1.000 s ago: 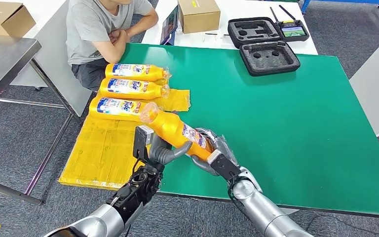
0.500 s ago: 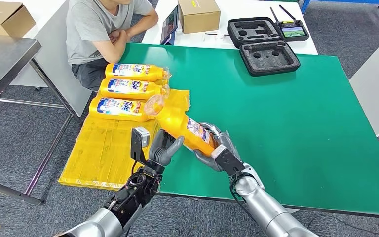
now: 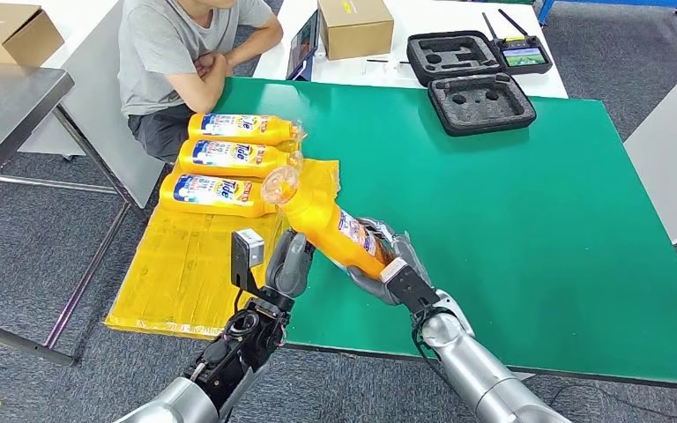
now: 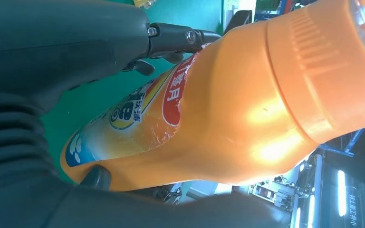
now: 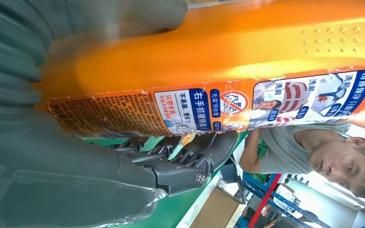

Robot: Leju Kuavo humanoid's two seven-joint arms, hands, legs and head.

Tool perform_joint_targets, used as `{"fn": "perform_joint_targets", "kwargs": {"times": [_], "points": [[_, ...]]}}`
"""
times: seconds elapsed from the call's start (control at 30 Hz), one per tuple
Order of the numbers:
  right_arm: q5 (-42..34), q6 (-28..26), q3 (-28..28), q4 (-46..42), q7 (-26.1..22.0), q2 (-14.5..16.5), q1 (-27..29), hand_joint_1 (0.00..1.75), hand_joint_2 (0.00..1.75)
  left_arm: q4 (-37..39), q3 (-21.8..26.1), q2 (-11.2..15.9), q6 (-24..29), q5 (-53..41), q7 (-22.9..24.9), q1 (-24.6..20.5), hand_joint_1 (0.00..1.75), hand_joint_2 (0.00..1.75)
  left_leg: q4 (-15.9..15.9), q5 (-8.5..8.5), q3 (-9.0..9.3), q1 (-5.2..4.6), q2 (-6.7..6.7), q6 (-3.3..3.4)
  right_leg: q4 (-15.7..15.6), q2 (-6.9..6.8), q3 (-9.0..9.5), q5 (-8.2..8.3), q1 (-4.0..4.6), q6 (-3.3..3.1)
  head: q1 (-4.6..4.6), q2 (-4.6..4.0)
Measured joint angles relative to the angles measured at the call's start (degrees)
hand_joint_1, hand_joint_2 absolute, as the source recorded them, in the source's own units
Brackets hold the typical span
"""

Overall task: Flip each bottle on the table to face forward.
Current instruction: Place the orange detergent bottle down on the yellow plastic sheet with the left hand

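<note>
My right hand [image 3: 386,265] grips the lower body of an orange detergent bottle [image 3: 335,231] and holds it tilted above the green table [image 3: 511,203], clear cap up and toward the far left. The right wrist view shows its back label [image 5: 209,107] with my fingers [image 5: 190,156] under it. My left hand [image 3: 288,263] stands upright just left of the bottle with its fingers apart; I cannot tell whether it touches. Up close, the left wrist view shows the bottle [image 4: 228,118] beside that hand [image 4: 52,57]. Three more orange bottles [image 3: 236,158] lie in a row on a yellow sheet [image 3: 185,273], labels up.
A person in a grey shirt [image 3: 176,53] sits at the table's far left corner, arms folded. A cardboard box [image 3: 355,26], a tablet [image 3: 303,44], two black foam cases [image 3: 480,103] and a controller [image 3: 523,55] are at the back. A grey table [image 3: 9,106] stands left.
My left hand has stayed open and risen a little beside the bottle. My right hand has tipped the bottle more upright, cap rising toward the lying bottles.
</note>
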Motion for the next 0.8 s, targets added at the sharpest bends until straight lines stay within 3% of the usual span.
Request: {"fn": "perform_joint_targets", "kwargs": {"times": [0.3,0.8], "points": [[1.1,0.3,0.3,0.2,0.0,0.6,0.0,1.75,1.75,-0.2,0.4,0.3,-3.9,-0.9,-0.1,0.2,0.00,1.75,0.0,0.00,0.00,0.00,0.00,0.00,0.0,0.00,-0.01,0.00,0.00,0.00,0.01,0.00],[1.0,1.6,1.9,0.7,0.0,2.1,-0.2,1.75,1.75,-1.0,0.0,0.3,0.6,-5.4,-0.1,0.2,0.00,1.75,0.0,0.00,-0.01,0.00,0.00,0.00,0.0,0.00,-0.01,0.00,0.00,0.00,0.01,0.00]]}}
